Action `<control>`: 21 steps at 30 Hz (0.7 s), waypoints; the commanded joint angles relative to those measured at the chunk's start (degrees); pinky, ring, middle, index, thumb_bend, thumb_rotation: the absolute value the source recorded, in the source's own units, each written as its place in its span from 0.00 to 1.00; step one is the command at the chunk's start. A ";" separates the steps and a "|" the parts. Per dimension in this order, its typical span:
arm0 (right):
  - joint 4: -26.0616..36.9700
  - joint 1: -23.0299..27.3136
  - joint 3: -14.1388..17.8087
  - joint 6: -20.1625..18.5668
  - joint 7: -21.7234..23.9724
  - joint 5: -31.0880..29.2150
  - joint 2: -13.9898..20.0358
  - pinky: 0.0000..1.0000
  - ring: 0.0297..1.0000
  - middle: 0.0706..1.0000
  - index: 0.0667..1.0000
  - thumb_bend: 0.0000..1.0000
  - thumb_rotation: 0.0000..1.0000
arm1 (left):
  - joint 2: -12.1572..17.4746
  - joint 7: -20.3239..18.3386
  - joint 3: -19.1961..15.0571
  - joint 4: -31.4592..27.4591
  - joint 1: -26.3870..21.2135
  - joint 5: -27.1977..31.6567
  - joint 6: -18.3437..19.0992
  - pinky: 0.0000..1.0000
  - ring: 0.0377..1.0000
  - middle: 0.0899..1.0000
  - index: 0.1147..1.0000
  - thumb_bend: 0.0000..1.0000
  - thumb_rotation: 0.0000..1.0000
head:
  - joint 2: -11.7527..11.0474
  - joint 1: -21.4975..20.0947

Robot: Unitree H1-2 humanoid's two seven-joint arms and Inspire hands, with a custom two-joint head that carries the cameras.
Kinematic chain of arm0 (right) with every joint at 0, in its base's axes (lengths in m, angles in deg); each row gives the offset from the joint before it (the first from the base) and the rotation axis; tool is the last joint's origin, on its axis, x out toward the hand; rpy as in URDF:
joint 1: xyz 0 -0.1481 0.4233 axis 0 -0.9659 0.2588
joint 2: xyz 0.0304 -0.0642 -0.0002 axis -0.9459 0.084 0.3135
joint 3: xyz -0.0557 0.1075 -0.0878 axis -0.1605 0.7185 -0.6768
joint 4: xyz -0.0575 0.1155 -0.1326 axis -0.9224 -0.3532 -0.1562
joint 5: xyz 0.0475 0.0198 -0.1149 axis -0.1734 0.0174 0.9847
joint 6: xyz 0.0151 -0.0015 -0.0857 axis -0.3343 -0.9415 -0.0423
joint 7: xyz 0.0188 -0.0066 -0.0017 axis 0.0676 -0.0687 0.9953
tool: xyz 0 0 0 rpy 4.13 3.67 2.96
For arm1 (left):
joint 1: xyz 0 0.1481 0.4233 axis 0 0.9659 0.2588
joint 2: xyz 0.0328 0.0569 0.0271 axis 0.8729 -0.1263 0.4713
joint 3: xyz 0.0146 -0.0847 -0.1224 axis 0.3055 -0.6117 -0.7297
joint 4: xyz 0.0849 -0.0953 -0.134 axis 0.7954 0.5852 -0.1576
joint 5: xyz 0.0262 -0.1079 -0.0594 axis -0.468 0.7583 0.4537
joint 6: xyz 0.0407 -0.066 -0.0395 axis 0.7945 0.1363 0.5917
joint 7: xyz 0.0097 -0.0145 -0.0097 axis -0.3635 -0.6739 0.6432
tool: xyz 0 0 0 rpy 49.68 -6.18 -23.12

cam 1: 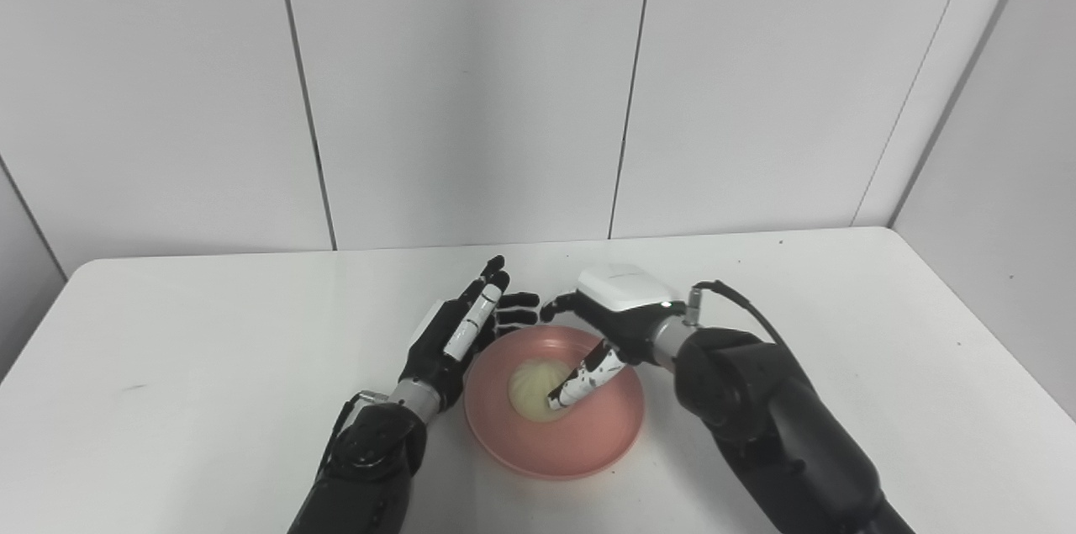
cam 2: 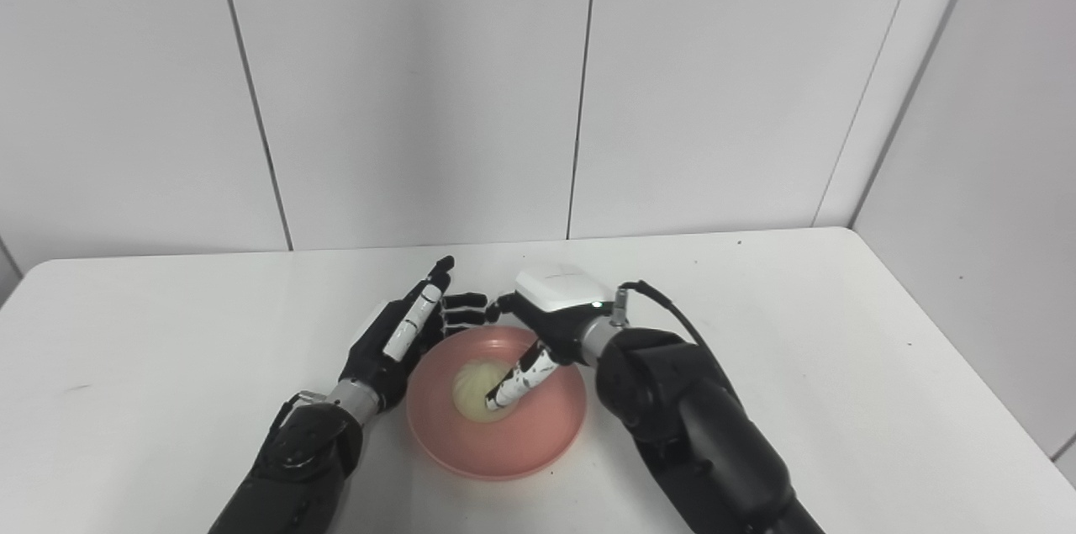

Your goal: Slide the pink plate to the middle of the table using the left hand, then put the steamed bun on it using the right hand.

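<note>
Steamed bun (cam 1: 535, 388): pale and round, sitting in the hollow of the pink plate (cam 1: 588, 441), a little left of its centre.
Pink plate: lies flat on the white table (cam 1: 210, 349), near the front edge and about midway across, between the two arms.
Left hand (cam 1: 458, 332): stands on edge just beside the plate's left rim, fingers (cam 1: 479, 303) straight, close together and pointing away; it holds nothing.
Right hand (cam 1: 609, 319): hangs over the plate's far right side; its thumb rests against the bun's right flank, the other fingers curl behind the far rim, so whether it grips the bun cannot be told.
Step in hand: by the look of it, the placing of the bun, at the point of release.
Next move: likely calls for the right fingers to spread and lift straight up, without dragging the bun or tipping the plate.
</note>
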 commanded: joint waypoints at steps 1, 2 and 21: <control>2.47 0.18 2.45 -0.07 -5.47 0.10 -0.59 0.58 0.74 0.77 0.75 0.95 0.41 | 0.57 -0.02 -0.15 1.94 2.08 -0.14 1.73 0.64 0.66 0.68 0.95 0.64 0.82 | -0.02 -0.02; 2.25 -1.29 4.16 1.25 -9.72 -1.02 -1.41 0.58 0.73 0.77 0.75 0.94 0.41 | 0.48 0.15 -0.43 1.89 2.17 0.05 1.67 0.64 0.66 0.68 0.95 0.64 0.82 | -0.03 -0.11; -28.38 -8.19 29.52 37.98 -47.76 -46.85 -16.79 0.72 0.77 0.79 0.78 0.64 0.96 | 0.32 7.19 -1.22 0.45 4.23 -2.88 -2.23 0.98 0.97 0.97 0.96 0.65 0.88 | 0.32 -0.61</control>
